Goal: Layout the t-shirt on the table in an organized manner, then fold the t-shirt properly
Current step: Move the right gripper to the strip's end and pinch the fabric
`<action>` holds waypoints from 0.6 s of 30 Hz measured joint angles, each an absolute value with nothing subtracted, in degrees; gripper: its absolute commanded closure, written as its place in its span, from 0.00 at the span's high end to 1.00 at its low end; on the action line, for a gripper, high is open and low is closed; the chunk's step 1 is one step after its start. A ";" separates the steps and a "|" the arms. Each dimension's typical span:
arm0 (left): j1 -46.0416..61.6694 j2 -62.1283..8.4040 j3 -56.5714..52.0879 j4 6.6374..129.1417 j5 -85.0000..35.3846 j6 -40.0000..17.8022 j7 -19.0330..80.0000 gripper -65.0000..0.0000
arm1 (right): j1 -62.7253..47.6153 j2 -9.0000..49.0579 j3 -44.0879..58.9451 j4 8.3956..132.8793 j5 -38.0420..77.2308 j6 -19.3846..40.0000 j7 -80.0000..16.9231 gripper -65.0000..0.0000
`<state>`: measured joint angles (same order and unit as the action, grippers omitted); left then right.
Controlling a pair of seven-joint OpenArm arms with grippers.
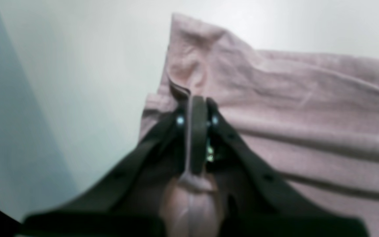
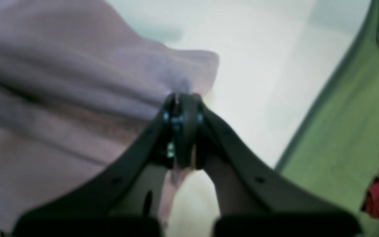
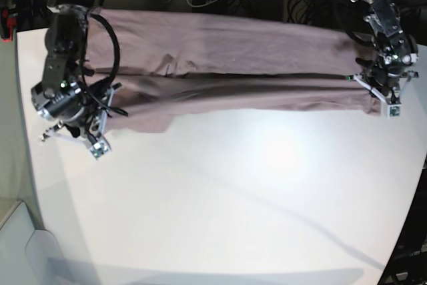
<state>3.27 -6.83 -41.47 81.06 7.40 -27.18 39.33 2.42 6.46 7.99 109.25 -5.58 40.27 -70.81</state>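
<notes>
Shirt [image 3: 227, 71] stretched across far side of table [image 3: 240, 191], running as a long pink band from one arm to the other, well clear of near edge. Doubled lengthwise along a dark crease through its middle; lower layer sagging unevenly, hem dipping toward base view's left. Wrinkles and ridges running lengthwise in both wrist views; sleeves and neck not made out.

Left gripper [image 1: 196, 108], at base view's right, clamped shut on a bunched corner [image 1: 189, 69] of cloth, fabric pinched between jaws and trailing back under them. Right gripper [image 2: 183, 98], at base view's left, also closed tight at opposite end, on shirt's edge [image 2: 189, 70], a small flap sticking out past fingertips. Depth of that bite hard to judge through blur; looks shallow.

Judged as mid-layout: garment pulled taut between two pinches, not yet flat or squared.

Risks from here:
- Thin edge grip on right side slipping out under further tension, dropping that end in a heap.
- Pulling apart harder stretching cloth into a rope instead of flattening it, deepening lengthwise ridges.
- Uneven lowering or dragging leaving the doubled layer skewed, so later folds start crooked.
- Far long edge lying close to table's back rim; any backward drift could let it slide off.
- Releasing while cloth is raised letting corners curl under.
</notes>
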 measured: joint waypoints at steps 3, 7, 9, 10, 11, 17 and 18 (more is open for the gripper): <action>3.27 -6.83 -41.47 81.03 7.40 -27.18 39.33 0.00 | 0.89 7.27 8.10 111.79 -5.78 40.23 -72.79 0.00; 3.16 -6.83 -41.45 81.03 7.42 -27.18 39.40 0.00 | -3.86 8.27 7.92 111.81 -5.45 40.23 -72.73 0.00; 3.16 -6.85 -41.41 81.03 7.40 -27.18 39.38 0.00 | -5.69 8.84 7.90 111.77 -5.50 40.25 -72.84 0.00; 3.16 -6.83 -41.41 81.03 7.42 -27.18 39.40 0.00 | -6.11 9.28 7.90 111.77 -5.32 40.25 -72.75 0.00; 3.16 -6.83 -41.41 81.03 7.42 -27.18 39.40 0.00 | -6.57 9.78 7.90 111.79 -5.19 40.25 -72.20 0.00; 3.14 -6.96 -41.41 80.99 7.42 -27.18 39.40 0.00 | -10.09 11.66 8.12 111.81 -6.26 40.25 -73.06 0.00; 3.16 -6.94 -41.41 80.99 7.42 -27.18 39.38 0.00 | -10.52 11.84 8.12 111.87 -6.22 40.23 -72.99 0.00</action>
